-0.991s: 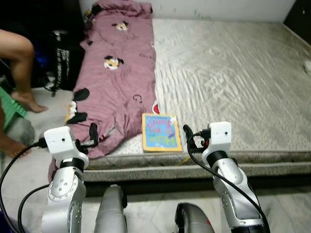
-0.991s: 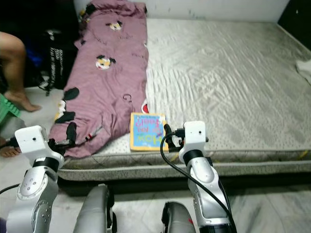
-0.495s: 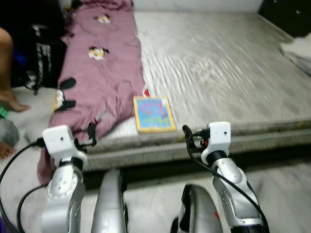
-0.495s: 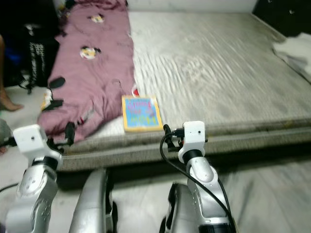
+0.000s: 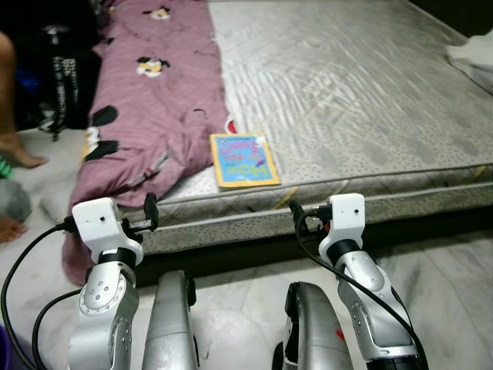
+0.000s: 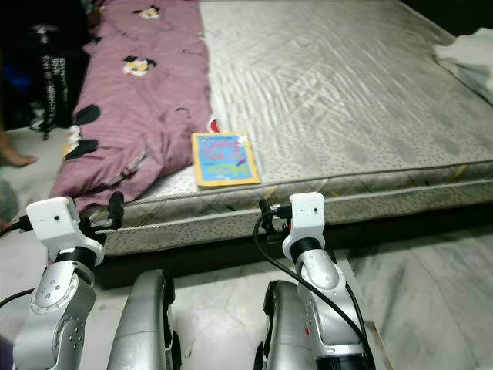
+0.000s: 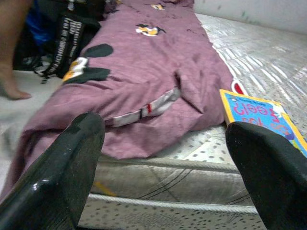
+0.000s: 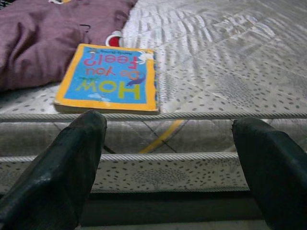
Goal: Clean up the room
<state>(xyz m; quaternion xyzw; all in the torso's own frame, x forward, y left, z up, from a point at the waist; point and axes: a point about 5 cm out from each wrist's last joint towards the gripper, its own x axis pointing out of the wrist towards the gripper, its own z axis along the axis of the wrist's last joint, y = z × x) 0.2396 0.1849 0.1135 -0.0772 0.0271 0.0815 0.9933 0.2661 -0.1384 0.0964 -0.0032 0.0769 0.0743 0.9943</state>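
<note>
A thin book (image 5: 245,160) with a yellow border and blue cover lies flat near the front edge of the grey mattress (image 5: 347,85). A purple blanket (image 5: 150,100) with cartoon mouse prints covers the mattress's left side, touching the book's left edge. My left gripper (image 5: 151,213) hovers open in front of the mattress side, below the blanket's hanging edge. My right gripper (image 5: 297,217) is open too, level with the mattress side and just right of the book. Nothing sits between either pair of fingers (image 8: 53,167).
A black bag (image 5: 65,73) stands on the floor left of the bed, with a person's foot (image 5: 15,150) beside it. A white cloth (image 5: 471,58) lies at the mattress's far right. Pale marble floor (image 5: 454,270) runs in front of the bed.
The whole picture has shifted: the bed sits higher in it, and the camera has swung right. Both grippers now sit in front of the mattress side. The book and blanket have not moved.
</note>
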